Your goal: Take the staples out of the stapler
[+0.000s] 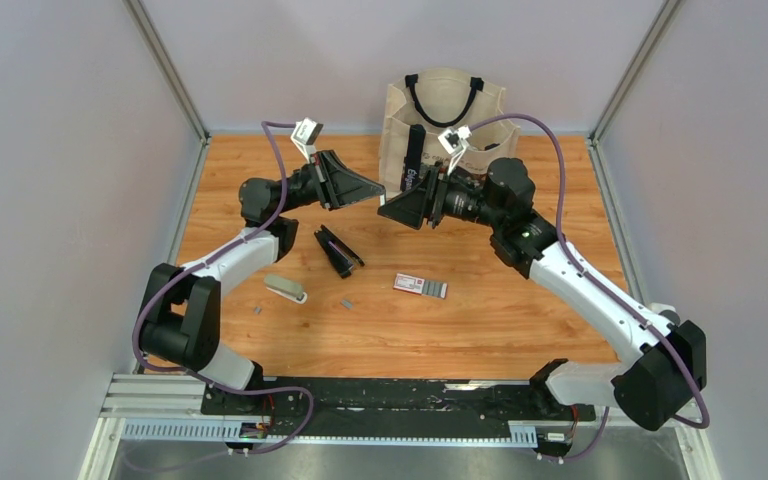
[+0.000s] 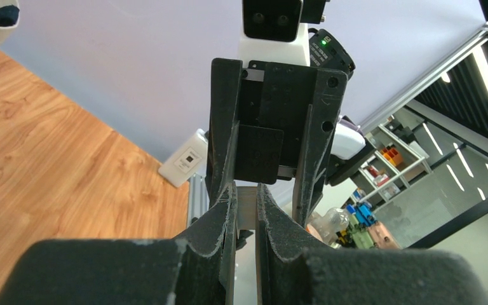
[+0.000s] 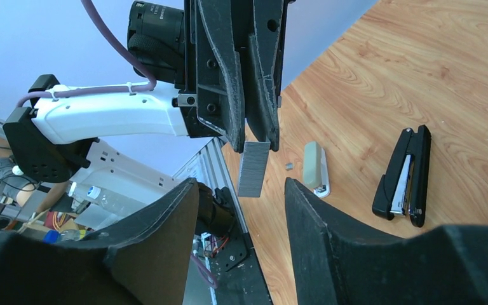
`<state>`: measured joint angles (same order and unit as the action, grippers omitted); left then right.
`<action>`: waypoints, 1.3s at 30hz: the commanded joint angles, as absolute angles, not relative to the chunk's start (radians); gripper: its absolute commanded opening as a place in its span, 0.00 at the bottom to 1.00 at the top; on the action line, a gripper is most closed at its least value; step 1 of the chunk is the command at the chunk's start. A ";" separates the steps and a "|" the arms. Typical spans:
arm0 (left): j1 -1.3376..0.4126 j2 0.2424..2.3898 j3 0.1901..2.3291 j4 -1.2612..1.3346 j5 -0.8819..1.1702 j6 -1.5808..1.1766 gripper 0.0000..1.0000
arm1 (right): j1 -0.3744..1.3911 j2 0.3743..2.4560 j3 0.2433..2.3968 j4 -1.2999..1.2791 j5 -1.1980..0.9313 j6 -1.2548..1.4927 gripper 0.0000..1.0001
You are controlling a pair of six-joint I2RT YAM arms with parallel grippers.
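Note:
My left gripper [image 1: 376, 192] is shut on the staples [image 3: 254, 168], a grey strip hanging from its fingertips [image 3: 262, 127] in mid-air. In the left wrist view the strip [image 2: 247, 206] shows pinched in my left gripper [image 2: 246, 189]. My right gripper [image 1: 386, 210] faces it tip to tip, open, and its jaws [image 3: 240, 187] stand on either side of the strip's free end without touching it. The black stapler [image 1: 338, 250] lies opened on the table below and also shows in the right wrist view [image 3: 403, 175].
A small beige stapler [image 1: 286, 289] lies left of the black one. A staple box [image 1: 420, 286] lies mid-table. Loose staple bits [image 1: 346, 302] lie near it. A canvas tote bag [image 1: 445, 110] stands at the back. Grey walls bound the table.

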<state>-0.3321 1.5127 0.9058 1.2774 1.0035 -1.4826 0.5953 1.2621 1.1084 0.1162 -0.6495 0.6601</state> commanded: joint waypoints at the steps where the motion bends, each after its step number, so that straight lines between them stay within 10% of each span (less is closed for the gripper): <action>1: -0.334 1.477 0.911 1.390 0.997 -1.482 0.10 | 0.604 1.269 1.155 0.179 -0.650 0.670 0.50; 20: -0.336 1.496 0.916 1.391 1.009 -1.480 0.13 | 0.615 1.279 1.143 0.206 -0.644 0.680 0.11; 23: -0.336 1.496 0.919 1.391 1.015 -1.470 0.26 | 0.615 1.270 1.141 0.175 -0.634 0.664 0.10; 26: -0.334 1.497 0.928 1.388 1.009 -1.463 0.76 | 0.614 1.240 1.141 0.069 -0.594 0.609 0.08; 31: -0.333 1.497 0.953 1.353 1.023 -1.384 0.77 | 0.611 1.161 1.102 -0.173 -0.508 0.503 0.07; 39: -0.425 1.429 1.227 -0.197 0.797 -0.199 0.79 | 0.577 0.987 0.985 -0.373 -0.367 0.454 0.07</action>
<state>-0.3565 1.4372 0.9863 0.7288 0.9737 -0.9287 0.5930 1.0691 1.0103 -0.2405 -0.4702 0.5095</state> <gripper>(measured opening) 0.782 0.165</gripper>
